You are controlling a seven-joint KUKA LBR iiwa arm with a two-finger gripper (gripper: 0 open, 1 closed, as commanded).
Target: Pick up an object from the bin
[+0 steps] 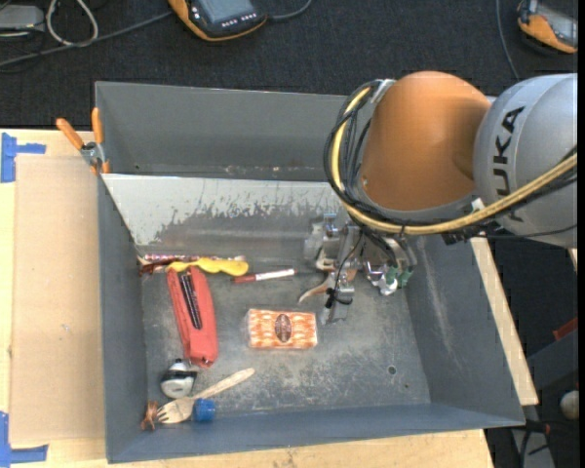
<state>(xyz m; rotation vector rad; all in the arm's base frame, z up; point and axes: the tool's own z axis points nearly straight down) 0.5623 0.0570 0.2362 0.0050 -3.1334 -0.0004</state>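
The gripper is seen low over the middle of the bin, just beside the upper right corner of an orange patterned packet laid flat on the floor. How far it is opened, and whether anything is held, cannot be told.

Even light — glare on bin's back wall.

Up and right of the orange patterned packet, the arm's orange cover hides the far right corner of the bin from us. Just off the packet's upper right corner, we can make out the gripper among the cables. Down-left of the packet lies a silver-and-black round thing, too small for us to identify.
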